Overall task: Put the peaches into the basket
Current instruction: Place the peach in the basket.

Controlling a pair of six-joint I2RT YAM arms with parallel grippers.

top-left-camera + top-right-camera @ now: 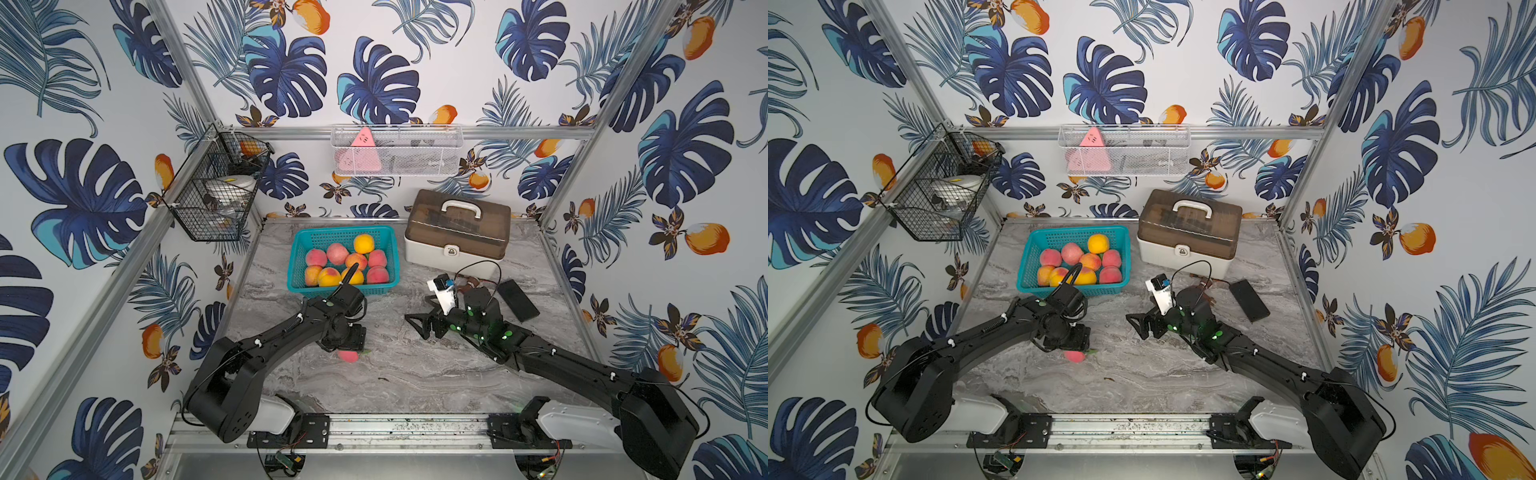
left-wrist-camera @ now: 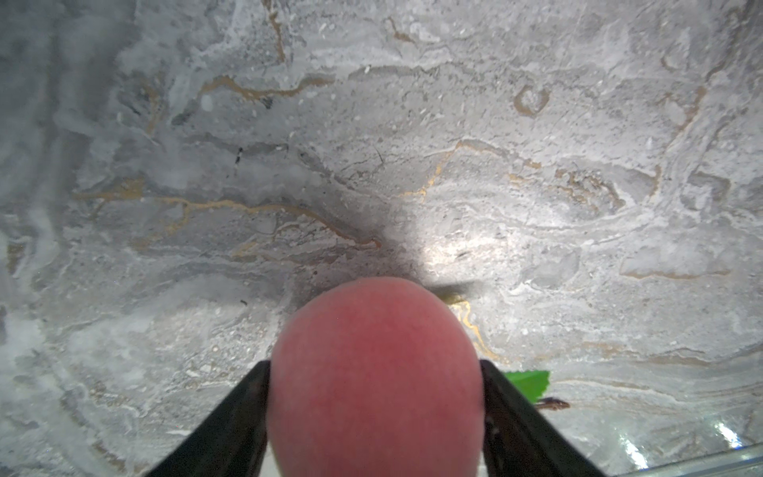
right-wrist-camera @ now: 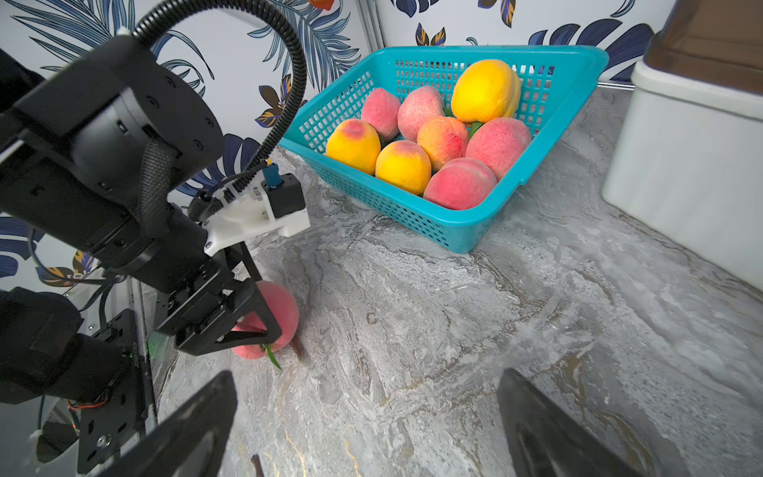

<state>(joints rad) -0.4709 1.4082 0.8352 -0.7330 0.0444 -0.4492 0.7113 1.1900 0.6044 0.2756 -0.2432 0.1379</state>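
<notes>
A pink peach (image 2: 373, 380) with a green leaf (image 2: 530, 382) lies on the marble table in front of the basket. My left gripper (image 2: 375, 365) points down over it, and both fingers press its sides. From above, the wrist hides most of this peach (image 1: 348, 356); the right wrist view shows it (image 3: 285, 305) under the left fingers. The teal basket (image 1: 345, 230) at the back left holds several peaches (image 1: 336, 253), pink and yellow. My right gripper (image 1: 415, 326) hovers open and empty over the table's middle right, its fingers (image 3: 206, 409) wide apart.
A white box with a brown lid (image 1: 457, 232) stands at the back right, next to the basket. A flat black device (image 1: 517, 299) lies near the right arm. A black wire basket (image 1: 216, 191) and a white mesh basket (image 1: 395, 149) hang on the walls.
</notes>
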